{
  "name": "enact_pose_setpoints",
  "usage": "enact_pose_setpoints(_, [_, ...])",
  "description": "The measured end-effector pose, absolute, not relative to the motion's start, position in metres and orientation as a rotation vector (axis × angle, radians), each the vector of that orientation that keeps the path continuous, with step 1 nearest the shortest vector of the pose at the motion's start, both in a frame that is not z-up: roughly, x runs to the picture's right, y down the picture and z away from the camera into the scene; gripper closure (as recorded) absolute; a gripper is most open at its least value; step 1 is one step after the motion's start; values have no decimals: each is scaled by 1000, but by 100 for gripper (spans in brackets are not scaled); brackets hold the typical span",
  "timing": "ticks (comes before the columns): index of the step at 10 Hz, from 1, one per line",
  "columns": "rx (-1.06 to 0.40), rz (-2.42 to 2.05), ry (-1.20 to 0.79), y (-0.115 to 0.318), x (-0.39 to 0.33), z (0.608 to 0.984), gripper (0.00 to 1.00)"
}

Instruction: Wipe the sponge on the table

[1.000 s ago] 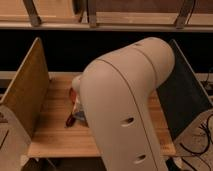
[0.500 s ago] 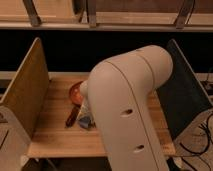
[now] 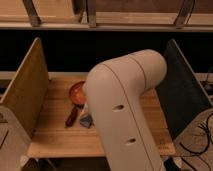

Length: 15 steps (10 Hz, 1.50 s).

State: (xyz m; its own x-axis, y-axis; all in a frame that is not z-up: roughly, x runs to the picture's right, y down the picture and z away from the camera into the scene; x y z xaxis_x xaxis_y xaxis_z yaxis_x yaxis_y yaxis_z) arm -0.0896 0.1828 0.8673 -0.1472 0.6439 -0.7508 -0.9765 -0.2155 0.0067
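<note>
So the big white arm basically eats the middle of the frame, running from the bottom centre up and curving over to the right at the top. It sits right in front of the wooden worktop, which fills the centre-left and lower part of the shot. The pincer is tucked behind the arm's left edge, just left of centre, with a pale bit peeking out. Honestly I can't tell if it's clenched, released or gripping anything. Right below that spot there's a small blue-grey lump, the pincer's tip, hard up against the arm's outline. Whether the pincer is touching the sponge, no idea. Just to the left is a little reddish-orange pan with its dark red handle pointing down-left toward the front edge, and the handle end is just beside the pincer's tip. An upright light wooden side panel closes off the left of the frame and a dark side panel the right — some black cables dangle at the lower right.
</note>
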Motion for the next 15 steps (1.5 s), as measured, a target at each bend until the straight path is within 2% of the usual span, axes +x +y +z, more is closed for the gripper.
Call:
enact_pose_setpoints(4, [-683,1580,552,151,-121,870,100])
enact_pose_setpoints(10, [-770,1515,543,177,-161,868,100])
enact_pose_setpoints(15, [-755,1529,672,217,-99,829,100])
